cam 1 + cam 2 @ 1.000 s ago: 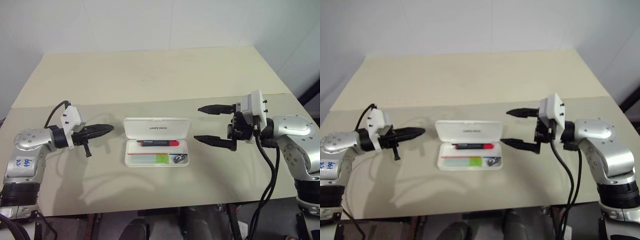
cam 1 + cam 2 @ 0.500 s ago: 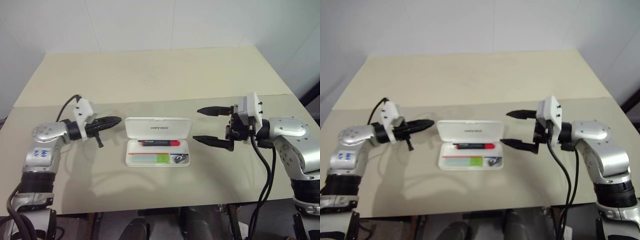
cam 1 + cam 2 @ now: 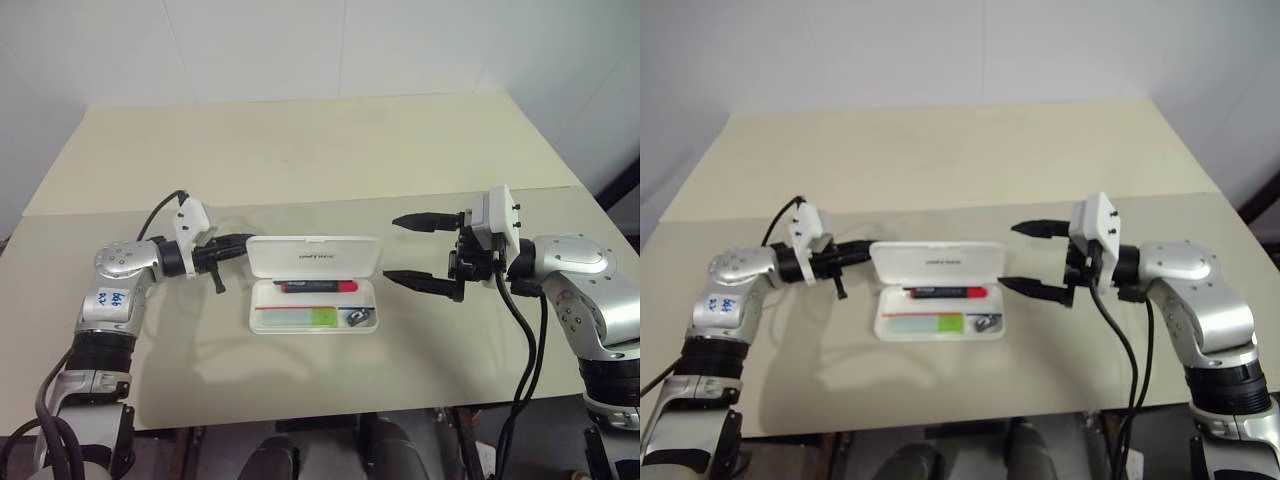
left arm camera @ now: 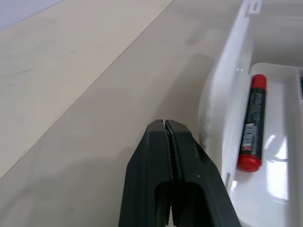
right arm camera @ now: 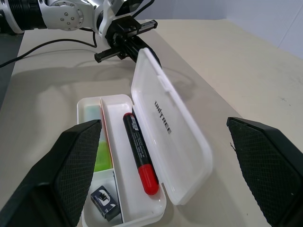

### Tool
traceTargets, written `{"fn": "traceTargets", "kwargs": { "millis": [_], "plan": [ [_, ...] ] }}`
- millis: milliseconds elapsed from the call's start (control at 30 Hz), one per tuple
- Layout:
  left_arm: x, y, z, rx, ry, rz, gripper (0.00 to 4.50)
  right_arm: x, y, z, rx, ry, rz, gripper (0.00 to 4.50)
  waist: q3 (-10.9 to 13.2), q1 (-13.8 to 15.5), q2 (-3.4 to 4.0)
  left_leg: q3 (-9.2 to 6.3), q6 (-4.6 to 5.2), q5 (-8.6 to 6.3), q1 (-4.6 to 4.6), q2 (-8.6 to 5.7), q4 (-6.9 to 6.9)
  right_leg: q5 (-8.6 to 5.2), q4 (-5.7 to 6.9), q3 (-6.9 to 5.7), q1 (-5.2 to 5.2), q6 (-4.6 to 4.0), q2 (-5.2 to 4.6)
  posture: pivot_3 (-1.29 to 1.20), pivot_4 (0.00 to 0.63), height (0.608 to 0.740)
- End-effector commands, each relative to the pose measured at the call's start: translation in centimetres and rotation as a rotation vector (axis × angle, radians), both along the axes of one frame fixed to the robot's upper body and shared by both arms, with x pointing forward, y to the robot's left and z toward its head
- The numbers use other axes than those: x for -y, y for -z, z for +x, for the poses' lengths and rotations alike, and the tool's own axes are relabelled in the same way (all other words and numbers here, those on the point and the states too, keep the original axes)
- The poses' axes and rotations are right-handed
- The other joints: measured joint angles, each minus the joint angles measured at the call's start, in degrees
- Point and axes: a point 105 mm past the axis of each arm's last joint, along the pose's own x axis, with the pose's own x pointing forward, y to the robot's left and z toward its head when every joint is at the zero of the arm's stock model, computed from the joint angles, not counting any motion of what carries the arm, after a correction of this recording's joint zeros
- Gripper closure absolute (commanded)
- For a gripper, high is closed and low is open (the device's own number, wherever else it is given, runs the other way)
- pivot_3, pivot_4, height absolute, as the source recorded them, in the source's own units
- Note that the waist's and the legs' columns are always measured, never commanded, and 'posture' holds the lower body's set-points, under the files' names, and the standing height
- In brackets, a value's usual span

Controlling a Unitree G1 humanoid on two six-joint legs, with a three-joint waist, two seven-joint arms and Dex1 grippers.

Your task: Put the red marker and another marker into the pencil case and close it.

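Closing step: the marker is lying in the case (image 3: 314,284). Left tool (image 3: 243,241), pressed together, is reaching the lid's edge; next, push it down. Right tool (image 3: 418,250) is hanging spread.

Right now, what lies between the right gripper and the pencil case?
Nothing: in the left eye view only bare table separates the open right gripper from the pencil case.

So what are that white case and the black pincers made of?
The pencil case looks like hard white plastic: smooth, faintly glossy, with thin moulded walls and rounded corners. The right gripper has matte black fingers with a fine cross-hatched face, probably plastic or rubber; the look leaves it open.
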Motion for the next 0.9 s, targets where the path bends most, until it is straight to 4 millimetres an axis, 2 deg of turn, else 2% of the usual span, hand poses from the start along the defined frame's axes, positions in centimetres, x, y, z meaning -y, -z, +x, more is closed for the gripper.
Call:
{"fn": "traceTargets", "kwargs": {
  "millis": [33, 233, 400, 633, 767, 900],
  "plan": [
    [1.1, -2.1, -0.5, 0.078, 0.071, -0.020, 4.47, -0.2, -0.8, -0.3, 0.048, -0.009, 0.013, 0.00, 0.0, 0.1, 0.00, 0.00, 0.00, 0.00, 0.00, 0.00, 0.00, 0.00, 0.00, 0.00, 0.00, 0.00, 0.00, 0.00, 0.150, 0.740],
    [2.4, -2.1, -2.1, 0.071, 0.177, 0.027, 4.47, -0.4, -0.8, -0.2, 0.049, -0.009, 0.019, 0.00, 0.0, 0.1, 0.00, -0.01, 0.01, 0.00, -0.03, 0.00, 0.00, 0.00, -0.03, -0.01, 0.00, 0.00, -0.01, 0.00, 0.150, 0.740],
    [3.5, -0.5, -3.8, 0.047, 0.293, 0.152, 4.47, -0.5, -0.8, -0.1, 0.050, -0.007, 0.028, 0.00, 0.0, -0.1, 0.00, 0.00, 0.00, 0.00, -0.01, 0.00, 0.00, 0.00, -0.01, -0.01, 0.00, 0.00, 0.00, 0.00, 0.150, 0.740],
    [2.8, 0.7, -5.5, -0.020, 0.358, 0.241, 4.47, -0.6, -0.8, -0.1, 0.053, -0.001, 0.033, 0.00, 0.0, -0.1, 0.00, 0.01, 0.01, 0.00, 0.00, 0.01, -0.01, 0.00, -0.01, 0.01, 0.00, 0.00, 0.01, 0.00, 0.150, 0.740],
    [2.6, 1.1, -5.9, -0.036, 0.369, 0.274, 4.47, -0.8, -0.8, 0.0, 0.052, 0.002, 0.037, 0.00, 0.0, -0.1, 0.00, 0.01, 0.01, 0.00, 0.00, 0.01, 0.00, 0.00, 0.00, 0.01, 0.00, -0.01, 0.01, 0.00, 0.150, 0.740],
    [3.7, 1.5, -5.9, -0.033, 0.381, 0.279, 4.47, -0.9, -0.8, 0.0, 0.054, 0.004, 0.039, 0.00, 0.0, 0.2, 0.00, 0.00, 0.01, -0.01, -0.01, 0.01, 0.00, 0.00, -0.01, 0.01, 0.01, -0.01, 0.01, 0.00, 0.150, 0.740]
  ]
}}
